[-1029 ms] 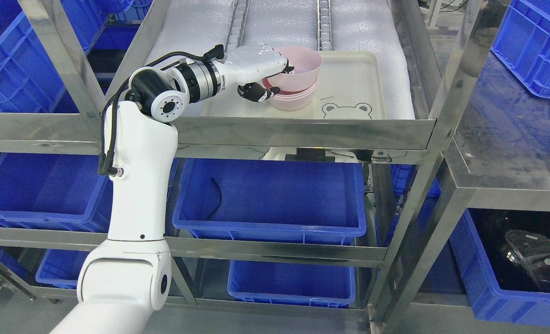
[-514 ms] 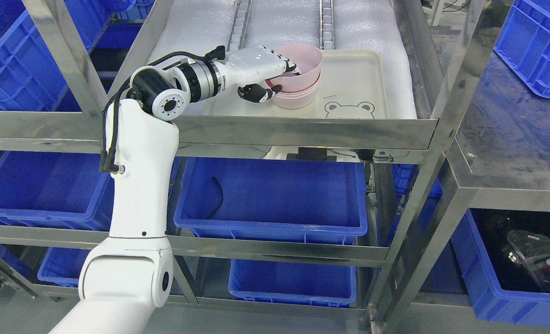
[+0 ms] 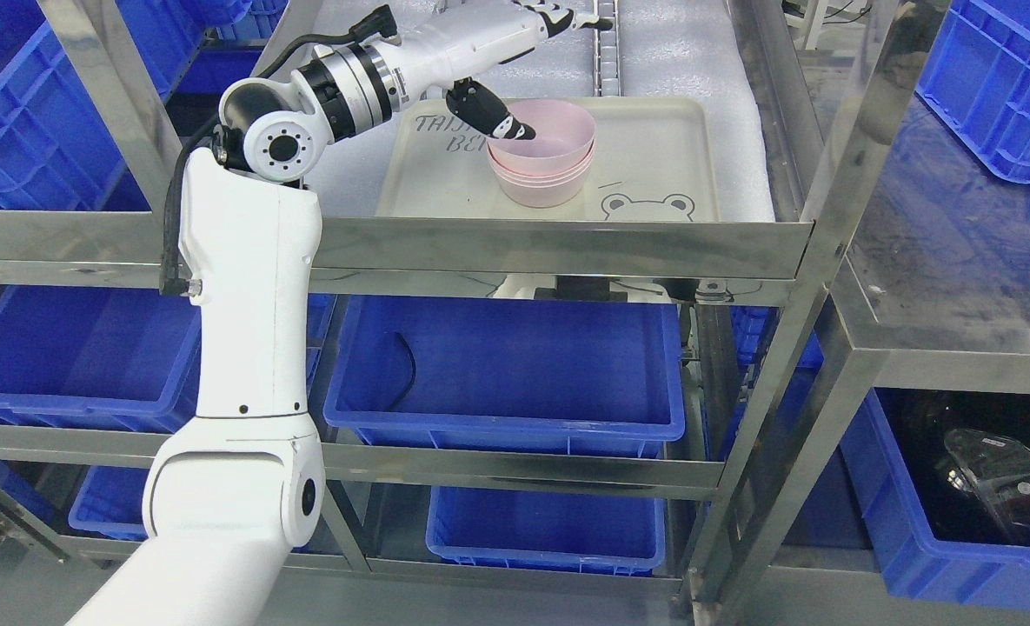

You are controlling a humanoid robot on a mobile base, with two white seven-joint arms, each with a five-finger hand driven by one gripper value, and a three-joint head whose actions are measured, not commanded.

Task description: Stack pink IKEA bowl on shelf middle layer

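left robot hand [image 3: 515,65] above the tray's left half, fingers spread, holding nothing | glossy pink plastic bowl [image 3: 542,139] nested atop the pink bowl stack, middle of cream plastic tray [image 3: 662,143] on steel shelf [image 3: 567,248] | stacking looks done; only withdrawal left

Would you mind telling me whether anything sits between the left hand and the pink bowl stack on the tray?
Nothing visible does. The left hand is open above the pink bowl stack on the tray, its thumb by the top bowl's left rim.
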